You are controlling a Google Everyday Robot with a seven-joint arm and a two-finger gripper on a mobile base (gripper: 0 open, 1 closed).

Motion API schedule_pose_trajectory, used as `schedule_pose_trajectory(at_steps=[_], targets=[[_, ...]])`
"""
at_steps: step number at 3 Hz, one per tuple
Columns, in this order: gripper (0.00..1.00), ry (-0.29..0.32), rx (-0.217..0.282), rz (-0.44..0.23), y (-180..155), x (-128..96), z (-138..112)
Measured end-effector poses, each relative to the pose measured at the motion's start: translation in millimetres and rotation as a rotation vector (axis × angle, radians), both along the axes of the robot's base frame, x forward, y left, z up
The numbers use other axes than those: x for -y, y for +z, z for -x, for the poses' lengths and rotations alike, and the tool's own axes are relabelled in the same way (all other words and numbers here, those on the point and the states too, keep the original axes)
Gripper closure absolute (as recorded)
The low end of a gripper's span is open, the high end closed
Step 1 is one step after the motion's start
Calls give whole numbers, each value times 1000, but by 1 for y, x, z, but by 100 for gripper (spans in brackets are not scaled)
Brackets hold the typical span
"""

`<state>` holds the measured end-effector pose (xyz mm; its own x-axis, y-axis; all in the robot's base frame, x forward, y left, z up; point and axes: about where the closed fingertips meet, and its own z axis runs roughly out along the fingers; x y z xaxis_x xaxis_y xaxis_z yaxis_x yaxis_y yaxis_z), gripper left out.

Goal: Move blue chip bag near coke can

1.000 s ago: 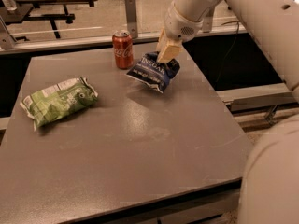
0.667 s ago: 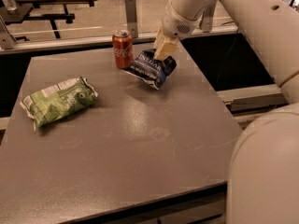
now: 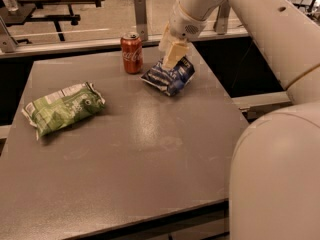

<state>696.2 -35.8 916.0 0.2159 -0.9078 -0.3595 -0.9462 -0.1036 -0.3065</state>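
The blue chip bag (image 3: 168, 76), dark navy with white lettering, rests on the grey table (image 3: 150, 154) just right of the coke can (image 3: 132, 53), with a small gap between them. The can stands upright near the table's far edge. My gripper (image 3: 172, 55) comes down from the upper right, and its cream fingers are open at the bag's upper edge. The bag's lower edge touches the table.
A green chip bag (image 3: 62, 107) lies at the table's left side. A metal rail with a post (image 3: 141, 11) runs behind the far edge. My arm and body (image 3: 275, 174) fill the right side of the view.
My gripper has shifted slightly left, towards the can, and has let go of the blue chip bag. The bag now sits lower on the table. The can and the green bag have not moved.
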Motion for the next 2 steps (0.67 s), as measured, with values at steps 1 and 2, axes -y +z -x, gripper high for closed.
schedule_pose_trajectory(at_steps=[1, 2], targets=[[0, 1, -1, -1, -2, -2, -1], [0, 1, -1, -1, -2, -2, -1]])
